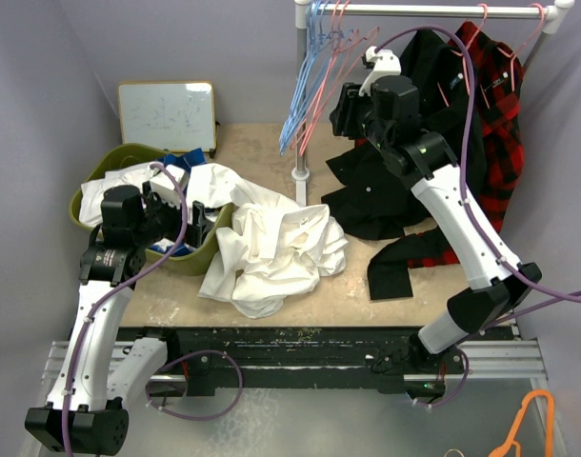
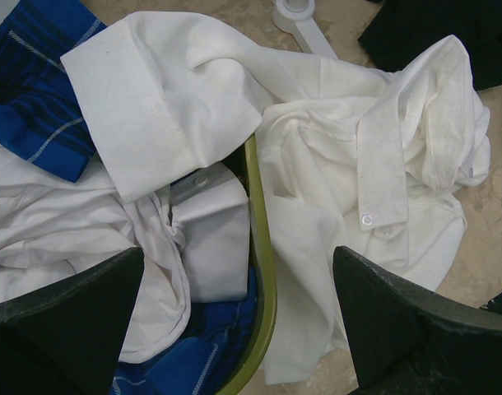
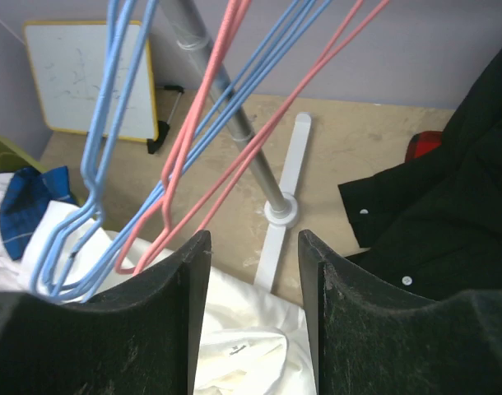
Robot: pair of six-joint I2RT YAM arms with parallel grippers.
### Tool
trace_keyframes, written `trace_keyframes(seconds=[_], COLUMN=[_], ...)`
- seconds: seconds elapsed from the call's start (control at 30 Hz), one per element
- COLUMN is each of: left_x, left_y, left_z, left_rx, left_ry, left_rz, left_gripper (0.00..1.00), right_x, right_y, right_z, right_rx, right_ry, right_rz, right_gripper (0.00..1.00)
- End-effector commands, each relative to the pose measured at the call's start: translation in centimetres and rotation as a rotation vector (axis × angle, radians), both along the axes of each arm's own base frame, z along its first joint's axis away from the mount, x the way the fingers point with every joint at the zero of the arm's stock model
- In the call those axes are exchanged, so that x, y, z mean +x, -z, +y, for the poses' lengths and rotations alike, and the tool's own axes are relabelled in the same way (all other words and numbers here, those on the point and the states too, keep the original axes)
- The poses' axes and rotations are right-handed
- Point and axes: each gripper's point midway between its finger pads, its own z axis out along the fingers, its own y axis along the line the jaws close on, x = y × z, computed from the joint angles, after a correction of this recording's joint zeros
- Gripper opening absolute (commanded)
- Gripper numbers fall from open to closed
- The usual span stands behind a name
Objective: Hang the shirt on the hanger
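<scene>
1. The large, crumpled white button-up shirt (image 1: 271,252) lies heaped on the tan surface (image 1: 252,143). Part of it spills over the rim of an olive-green plastic basket (image 1: 190,259) at the left.
2. In the left wrist view, a cuffed sleeve of the shirt (image 2: 383,164) drapes across the basket's rim (image 2: 263,271). A blue striped cloth (image 2: 37,90) lies inside the basket.
3. The thin pink triangular hanger (image 1: 327,86) hangs from the white rail (image 1: 433,11) of a garment rack, among thin blue wire hangers (image 1: 305,95), well apart from the shirt.
4. The left tool (image 1: 200,228) hovers above the basket rim and the shirt. Its fingers are spread wide (image 2: 239,259), with nothing between them.
5. The right tool (image 1: 340,107) is raised beside the hanging hangers.
6. In the right wrist view the right tool's fingers stand partly apart (image 3: 253,243), with the rack's foot and part of the white shirt showing through the gap.
7. The lower corner of the pink hanger (image 3: 263,132) and the blue hangers (image 3: 103,148) sit just beside one finger. Whether any of them touches it is hard to tell.
8. A black shirt (image 1: 386,190) and a red-and-black plaid shirt (image 1: 495,124) hang at the right of the rail, their lower ends resting on the surface.
9. A small whiteboard (image 1: 167,116) leans against the back wall.
</scene>
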Motion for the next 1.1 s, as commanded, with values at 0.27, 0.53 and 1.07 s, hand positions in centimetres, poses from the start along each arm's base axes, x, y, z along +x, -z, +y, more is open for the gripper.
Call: trace_keyframes(seconds=[0.27, 0.53, 1.07], left_x=[0.5, 0.2, 0.1], left_y=[-1.2, -1.3, -1.3], left_z=[0.2, 0.2, 0.2], left_rx=[-0.017, -0.015, -0.009], left_ry=[-0.010, -0.009, -0.007], left_rz=[-0.044, -0.054, -0.062], left_gripper=[0.99, 0.99, 0.99], right_x=[-3.2, -1.8, -0.2], right_y=[-3.9, -3.1, -0.2], right_z=[5.6, 4.4, 3.4], right_rx=[0.102, 0.056, -0.072], right_ry=[-0.084, 0.023, 0.123], right_rz=[-0.067, -0.058, -0.012], right_gripper=[0.50, 0.48, 0.48])
